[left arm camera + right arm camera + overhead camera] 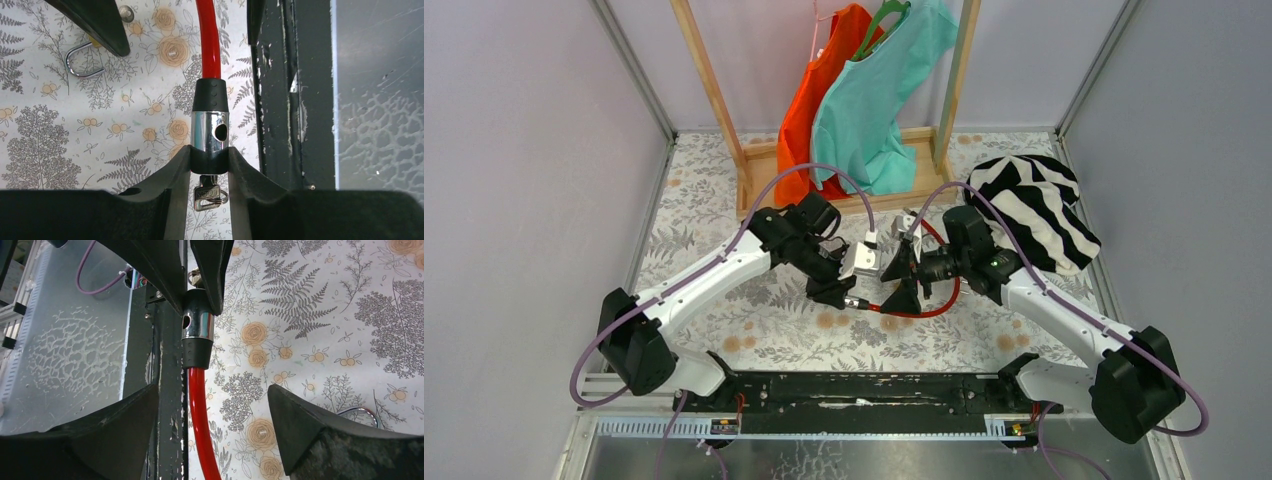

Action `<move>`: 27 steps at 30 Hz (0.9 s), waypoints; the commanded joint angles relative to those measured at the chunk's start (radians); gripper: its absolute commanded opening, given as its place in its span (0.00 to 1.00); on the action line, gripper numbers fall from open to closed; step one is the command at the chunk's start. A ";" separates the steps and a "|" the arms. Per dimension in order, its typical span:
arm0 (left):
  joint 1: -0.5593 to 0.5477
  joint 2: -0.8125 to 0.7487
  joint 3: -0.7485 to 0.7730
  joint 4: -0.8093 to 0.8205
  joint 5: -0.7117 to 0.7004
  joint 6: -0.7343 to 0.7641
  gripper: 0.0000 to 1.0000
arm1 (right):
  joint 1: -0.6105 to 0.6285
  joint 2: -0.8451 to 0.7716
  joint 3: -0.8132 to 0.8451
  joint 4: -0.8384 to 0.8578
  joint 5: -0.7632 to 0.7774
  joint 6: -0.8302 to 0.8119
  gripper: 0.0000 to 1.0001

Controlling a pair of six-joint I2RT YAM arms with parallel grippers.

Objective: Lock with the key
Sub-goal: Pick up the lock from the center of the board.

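Presently, the chrome cylindrical lock barrel (pixel 209 131) with its black rubber collar is seen clamped between the fingertips of the left pincer (pixel 209 160), which is clenched on the barrel's lower black end. In the left wrist view the barrel stands upright out of the grip, with a round hole showing in its chrome side. The small silver metal key (pixel 206 196) is seen hanging just below the barrel, between the two black fingers and behind their tips; whether it is seated fully in the keyway cannot be told. The glossy red plastic-coated cable (pixel 207 40) runs out of the collar, away from the left pincer. The right pincer (pixel 214 390) is released, its jaws spread wide. The cable is seen passing between its two fingers, nearer to the finger on the left of the right wrist view and touching neither. In that view the barrel is held above the gap between the right pincer's fingers, apart from their tips. Both pincers are held well above the white floral-printed table covering (pixel 75 140), back from the black metal rail (pixel 280 100). A small silver U-shaped metal shackle (pixel 82 62) is seen lying on the covering beside one finger of the right pincer.
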 commanded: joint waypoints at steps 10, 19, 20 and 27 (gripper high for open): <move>0.059 0.020 0.102 -0.012 0.166 -0.124 0.00 | 0.029 0.012 -0.065 0.109 -0.032 0.038 0.79; 0.067 0.027 0.096 0.007 0.205 -0.144 0.00 | 0.032 0.026 -0.007 0.118 0.000 0.064 0.23; 0.071 0.027 0.101 0.009 0.214 -0.144 0.00 | 0.032 0.028 0.013 0.099 0.002 0.051 0.13; 0.157 0.025 0.165 0.010 0.322 -0.123 0.26 | 0.029 0.033 0.144 0.001 -0.024 0.001 0.00</move>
